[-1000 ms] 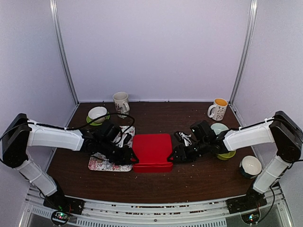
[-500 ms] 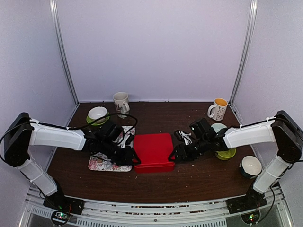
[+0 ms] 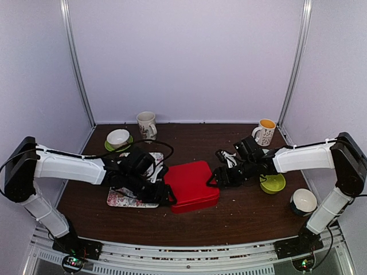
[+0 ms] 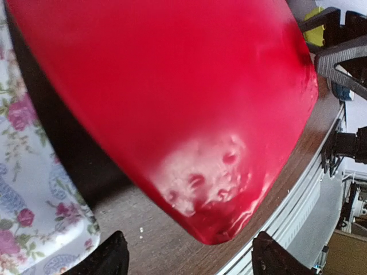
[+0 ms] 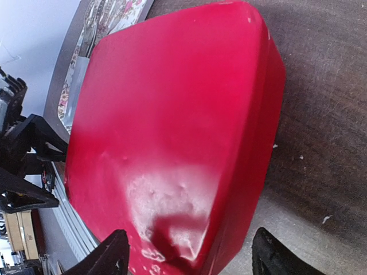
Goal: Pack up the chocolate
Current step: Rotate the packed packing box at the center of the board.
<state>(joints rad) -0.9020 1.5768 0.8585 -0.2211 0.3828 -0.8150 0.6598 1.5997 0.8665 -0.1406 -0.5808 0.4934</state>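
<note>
A closed red box [image 3: 192, 184] lies skewed on the brown table, lid down. The chocolate is out of view. My left gripper [image 3: 166, 196] sits at the box's near-left corner, over the edge of the floral tray. In the left wrist view the left gripper [image 4: 189, 258] is open, and the red box [image 4: 172, 86] has one corner just ahead of the gap, touching neither finger. My right gripper [image 3: 213, 179] stands at the box's far-right side. The right wrist view shows the right gripper [image 5: 192, 258] open too, one finger over the red box's edge.
A floral tray [image 3: 121, 198] lies left of the box. A white cup on a green saucer [image 3: 117, 138] and a mug [image 3: 147, 123] stand at the back left. An orange-filled mug [image 3: 265, 132], a green bowl [image 3: 273, 183] and a white bowl [image 3: 303, 200] are on the right.
Both grippers have opened wider and let go of the box's sides. The box has turned and shifted slightly right and toward the near edge. The right gripper has drawn back a little.
</note>
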